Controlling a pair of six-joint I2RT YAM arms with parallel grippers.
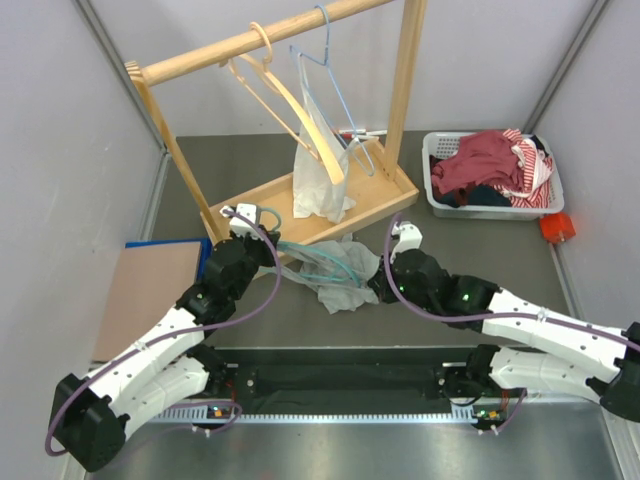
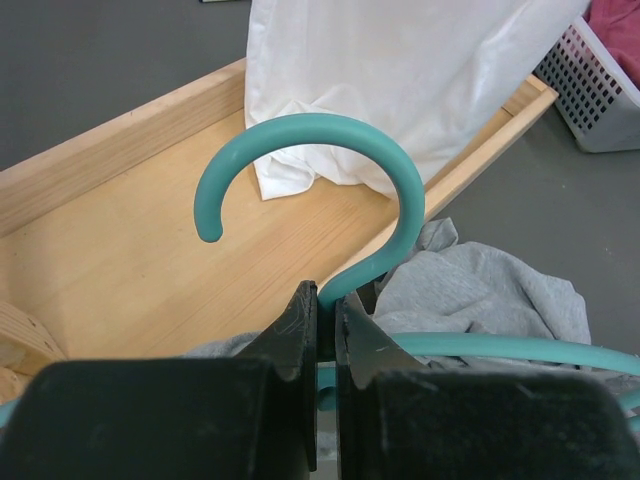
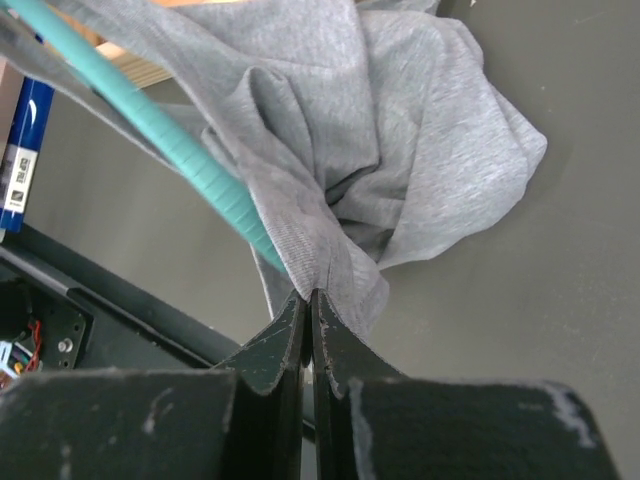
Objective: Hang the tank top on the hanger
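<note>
The grey tank top lies bunched on the dark table in front of the wooden rack base, draped over the teal hanger. My left gripper is shut on the neck of the teal hanger, just below its curved hook, which points up over the rack base. My right gripper is shut on a ribbed edge of the tank top, with a hanger arm running under the cloth beside it. In the top view the right gripper sits at the top's right edge.
A wooden garment rack stands behind, carrying a pale wooden hanger, a light blue wire hanger and a white cloth garment. A white basket of red clothes sits right. A brown board lies left.
</note>
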